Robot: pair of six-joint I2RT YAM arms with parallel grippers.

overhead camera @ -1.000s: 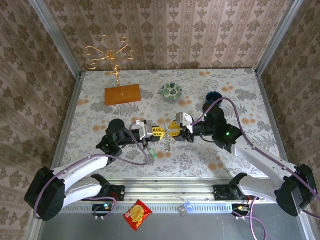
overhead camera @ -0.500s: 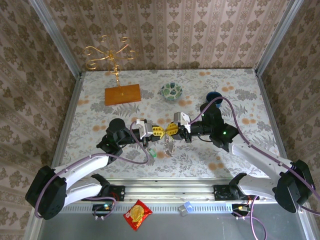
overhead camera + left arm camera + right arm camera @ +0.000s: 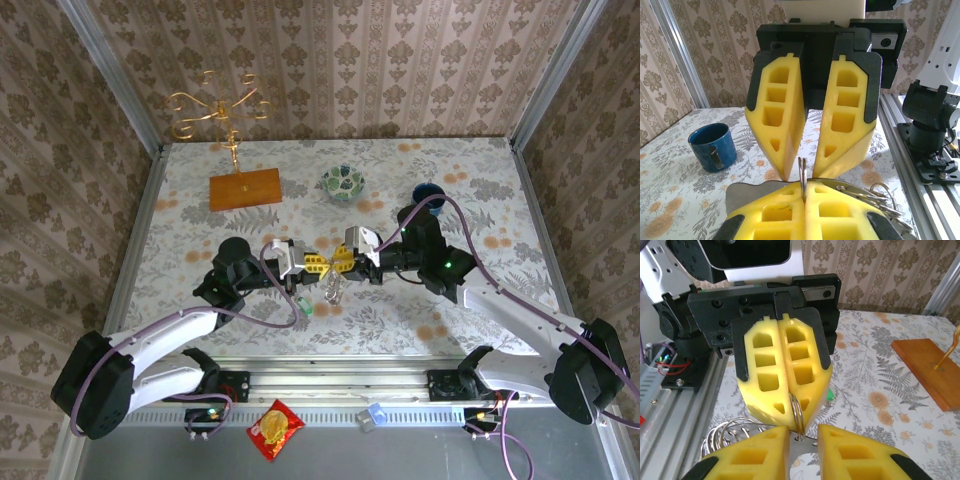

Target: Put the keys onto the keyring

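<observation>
2 robot arms are shown reaching inward over a floral worktop point(image 3: 190, 215), with their yellow-padded pincers meeting tip to tip above its middle, somewhat nearer the near edge. The left pincer point(image 3: 804, 192) is pressed fully together on the keyring point(image 3: 802, 167), a thin metal ring held upright on edge, with further wire loops point(image 3: 875, 192) trailing beside the pads. The right pincer point(image 3: 802, 432) is held slightly apart, its 2 pads set either side of the same ring without clamping it. 1 green-headed key point(image 3: 305, 307) is seen lying on the worktop just below the left pincer, toward the near edge; a 2nd key cannot be made out. A blue mug point(image 3: 712, 147) stands well apart, toward the far right corner. The ring is judged light, stiff, springy and slippery between foam pads, so it is best taken across the wire, close to the other grip. The key is judged tiny, light and hard, best pinched by its green head so that the rest is left free for threading. Both forearms are stretched low and nearly level, with the wrists turned so that the pincers face each other.
</observation>
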